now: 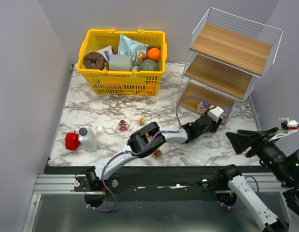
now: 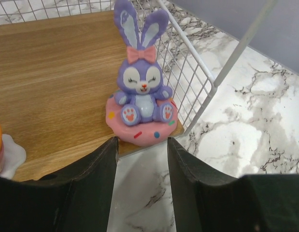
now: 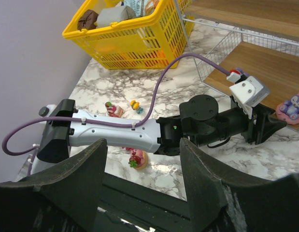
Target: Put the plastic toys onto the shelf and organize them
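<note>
Well, nearest the right hand (image 3: 143,147) hangs open and empty. Further in, the left hand (image 2: 142,143) is parted, holding nothing, just short of the purple bunny toy (image 2: 141,92), perched mid-frame on the shelf (image 2: 52,87) board's front corner. One nudge could topple it onto the bench (image 2: 255,121).
</note>
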Motion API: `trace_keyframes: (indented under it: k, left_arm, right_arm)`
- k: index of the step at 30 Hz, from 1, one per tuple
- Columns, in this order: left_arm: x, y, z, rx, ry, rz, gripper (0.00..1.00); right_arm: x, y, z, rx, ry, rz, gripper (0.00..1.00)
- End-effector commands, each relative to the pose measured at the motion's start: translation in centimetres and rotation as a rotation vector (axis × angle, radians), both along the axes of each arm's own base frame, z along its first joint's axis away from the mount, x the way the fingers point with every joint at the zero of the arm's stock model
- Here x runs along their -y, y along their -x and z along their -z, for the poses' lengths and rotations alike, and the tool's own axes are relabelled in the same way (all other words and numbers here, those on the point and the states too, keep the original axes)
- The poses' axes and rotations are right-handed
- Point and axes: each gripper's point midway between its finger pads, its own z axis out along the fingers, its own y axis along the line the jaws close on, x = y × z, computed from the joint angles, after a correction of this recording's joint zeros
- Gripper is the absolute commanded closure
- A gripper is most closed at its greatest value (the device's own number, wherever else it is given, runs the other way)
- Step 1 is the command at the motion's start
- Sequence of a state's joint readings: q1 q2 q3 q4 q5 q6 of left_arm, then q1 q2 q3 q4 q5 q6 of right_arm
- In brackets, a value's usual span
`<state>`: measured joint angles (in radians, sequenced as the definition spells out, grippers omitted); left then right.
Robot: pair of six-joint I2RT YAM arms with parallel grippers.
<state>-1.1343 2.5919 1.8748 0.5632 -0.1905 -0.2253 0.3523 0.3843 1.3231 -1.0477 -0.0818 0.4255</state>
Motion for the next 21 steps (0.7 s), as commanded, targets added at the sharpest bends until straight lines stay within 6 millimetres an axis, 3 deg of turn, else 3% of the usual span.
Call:
trace_keyframes:
  k: [1,7,11,12,21]
  left_arm:
    - [0.3,-0.6,-0.6,0.012,-0.001,-0.042,0.47]
    - [0.7,-0.8,-0.4,0.014,-0.014,-0.036,0.5]
    - [-0.1,-0.5,-0.4,0.017,-0.016,-0.037,0.5]
    - [-0.2,-0.3,-1.7,0.025,0.0,-0.037,0.49]
    - [-4.5,1.2,-7.8,0.097,0.06,-0.076,0.4]
  right_arm:
    - [0.6,0.1,1.0,-0.015,0.027,0.021,0.3]
    - [0.6,0.0,0.9,-0.013,0.032,0.023,0.3]
    - [0.6,0.0,1.1,-0.014,0.034,0.026,0.3]
    - [0.6,-0.1,1.2,-0.016,0.035,0.024,0.3]
    - [0.9,-0.7,1.9,-0.039,0.023,0.058,0.3]
